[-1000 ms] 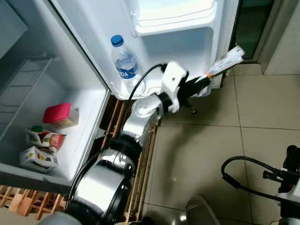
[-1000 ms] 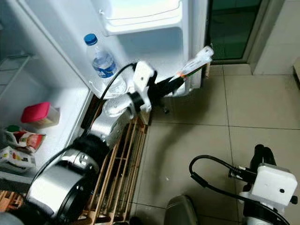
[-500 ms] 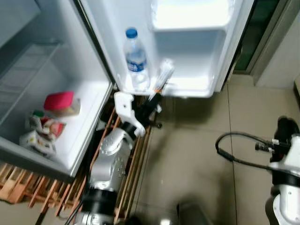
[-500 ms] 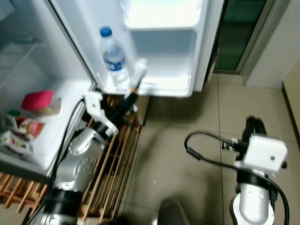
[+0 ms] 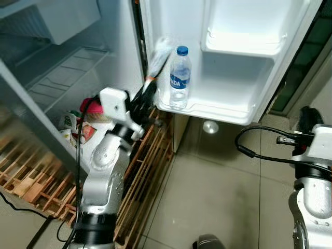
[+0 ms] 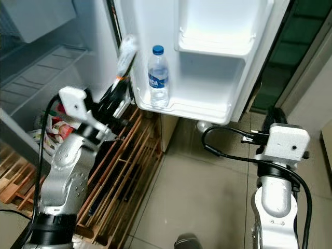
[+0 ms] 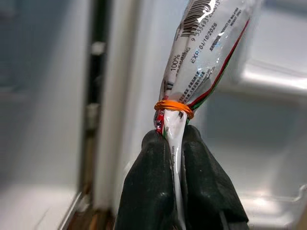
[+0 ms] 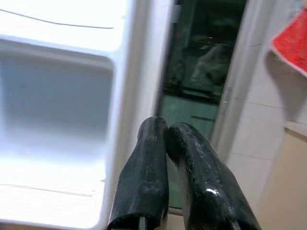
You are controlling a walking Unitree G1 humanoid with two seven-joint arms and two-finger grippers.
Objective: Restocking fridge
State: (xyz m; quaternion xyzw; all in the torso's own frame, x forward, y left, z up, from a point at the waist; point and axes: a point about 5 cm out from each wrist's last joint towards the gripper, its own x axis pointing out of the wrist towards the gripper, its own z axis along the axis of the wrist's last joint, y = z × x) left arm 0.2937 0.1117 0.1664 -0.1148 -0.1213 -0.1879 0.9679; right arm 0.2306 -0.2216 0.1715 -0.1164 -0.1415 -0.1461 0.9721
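The left tool clamps a clear plastic packet below its orange rubber band, near the fridge door's water bottle. The right tool hangs clenched, empty

Home kitchen — open fridge, water bottle in door, tiled floor

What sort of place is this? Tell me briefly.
Probably a home kitchen or utility area: an open fridge with a water bottle in its door shelf, a tiled floor, and the left gripper holding a packet.
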